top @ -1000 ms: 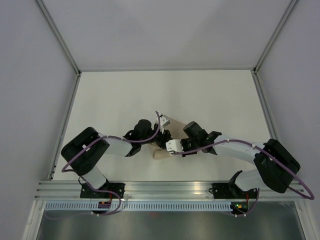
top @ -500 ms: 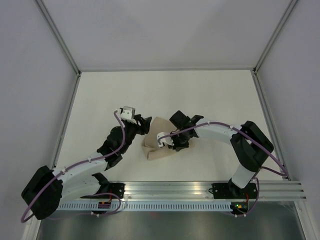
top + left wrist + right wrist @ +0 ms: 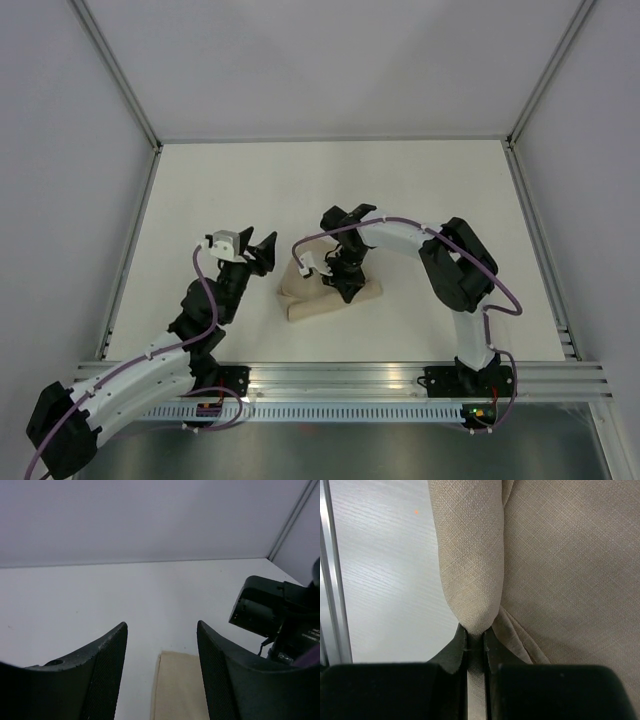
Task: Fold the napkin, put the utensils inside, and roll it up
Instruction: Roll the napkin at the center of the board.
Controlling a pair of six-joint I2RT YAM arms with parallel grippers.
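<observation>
Fingers (image 3: 451, 655) of the right gripper (image 3: 475, 641) are pressed together on a pinch of the napkin (image 3: 555, 565). A rounded fold of beige cloth runs up from between them toward 12 o'clock in the right wrist view, and only a thin sliver of cloth shows in the slit where they meet. More of the woven cloth fills that view from 1 to 5 o'clock, with the pale table (image 3: 385, 580) from 8 to 11 o'clock and a metal rail (image 3: 330, 580) along the 9 o'clock edge.

From above, the napkin (image 3: 315, 303) lies as a short bundle on the table (image 3: 420, 190), a little toward 6 o'clock from the table's middle, its long side running from 9 to 3 o'clock. The right gripper (image 3: 347, 288) comes down onto it from 12 o'clock, the right arm (image 3: 455, 265) bent round from 3 o'clock.

The left gripper (image 3: 268, 252) sits just off the napkin's 9–10 o'clock end, apart from the cloth – its fingers stand well apart with nothing between them. In the left wrist view the two dark fingers (image 3: 107, 670) frame bare table, a pale corner of napkin (image 3: 180, 685) lies at 6 o'clock beyond the left gripper (image 3: 161, 627), and part of the right arm (image 3: 265, 610) shows at 3 o'clock
</observation>
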